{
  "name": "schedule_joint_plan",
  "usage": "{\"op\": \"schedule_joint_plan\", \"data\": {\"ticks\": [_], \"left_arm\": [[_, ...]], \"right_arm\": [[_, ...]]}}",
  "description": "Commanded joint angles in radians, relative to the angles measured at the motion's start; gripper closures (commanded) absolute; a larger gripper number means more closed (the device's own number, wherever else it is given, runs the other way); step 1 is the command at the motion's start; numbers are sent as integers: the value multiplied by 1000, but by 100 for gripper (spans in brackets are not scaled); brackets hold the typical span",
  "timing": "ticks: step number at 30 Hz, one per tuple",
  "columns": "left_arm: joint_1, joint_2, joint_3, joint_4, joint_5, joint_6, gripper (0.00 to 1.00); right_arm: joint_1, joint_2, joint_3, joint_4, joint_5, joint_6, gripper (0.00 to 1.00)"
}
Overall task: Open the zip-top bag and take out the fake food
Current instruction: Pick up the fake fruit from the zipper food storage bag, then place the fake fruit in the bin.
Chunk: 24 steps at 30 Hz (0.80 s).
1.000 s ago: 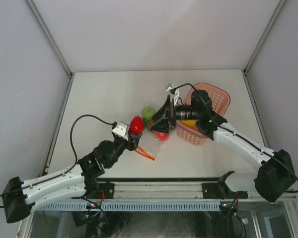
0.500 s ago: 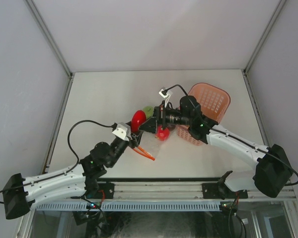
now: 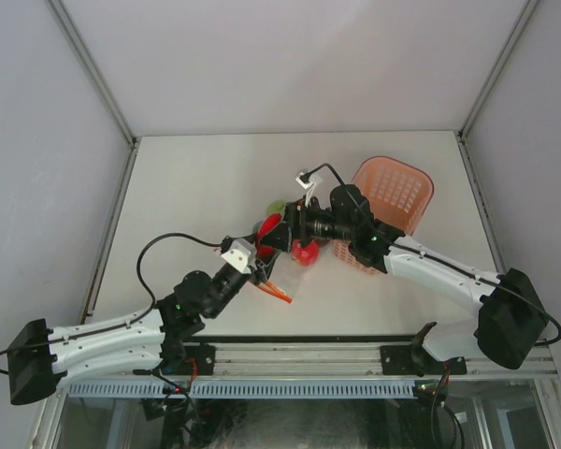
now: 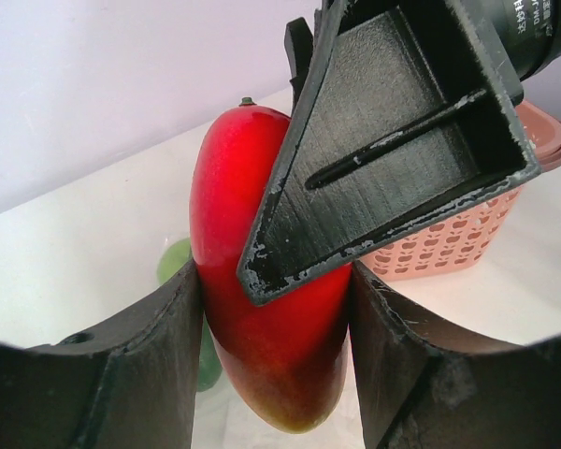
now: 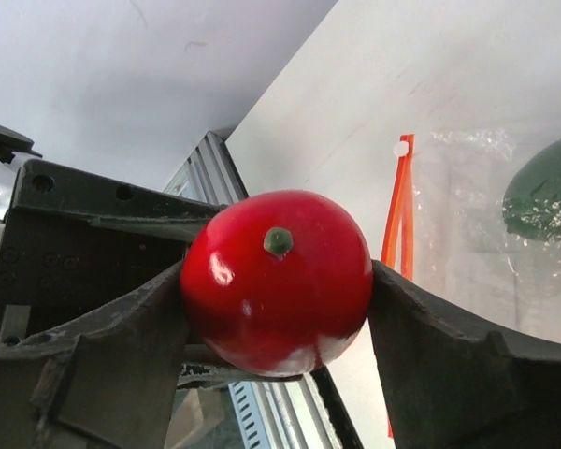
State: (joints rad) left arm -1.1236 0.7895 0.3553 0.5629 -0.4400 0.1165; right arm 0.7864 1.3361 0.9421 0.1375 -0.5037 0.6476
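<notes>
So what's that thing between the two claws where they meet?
One red fake fruit. The left wrist view shows it sitting in the left claw, and the right wrist view shows it in the right claw.

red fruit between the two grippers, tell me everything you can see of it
The red fruit is a glossy, smooth plastic piece, elongated like a mango. It is deep red, fading to yellow-green at one end, with a small green stem at the other. It stands roughly upright between the left gripper jaws, which press its sides. The right gripper jaws also sit against it, stem end facing that camera. It appears held above the table, touching nothing else.
</notes>
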Motion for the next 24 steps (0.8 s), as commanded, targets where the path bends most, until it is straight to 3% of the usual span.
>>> {"op": "schedule_joint_plan", "data": {"ticks": [1, 5, 7, 12, 13, 17, 24], "left_arm": [[-5, -14, 42, 59, -17, 16, 91], [-5, -29, 34, 58, -14, 0, 81], [-5, -39, 22, 58, -10, -21, 66], [-4, -79, -4, 36, 9, -121, 15], [-5, -88, -3, 17, 17, -143, 10], [-5, -125, 27, -138, 17, -222, 0], [-3, -240, 49, -363, 34, -367, 0]], "right_arm": [[7, -1, 35, 20, -10, -4, 36], [0, -2, 36, 26, -29, -17, 47], [-9, -6, 36, 31, -43, -16, 48], [-45, -28, 35, 41, -74, -19, 48], [-55, -33, 34, 40, -79, -24, 48], [-109, -59, 34, 39, -105, -36, 49], [-261, -142, 35, 13, -159, -160, 56]]}}
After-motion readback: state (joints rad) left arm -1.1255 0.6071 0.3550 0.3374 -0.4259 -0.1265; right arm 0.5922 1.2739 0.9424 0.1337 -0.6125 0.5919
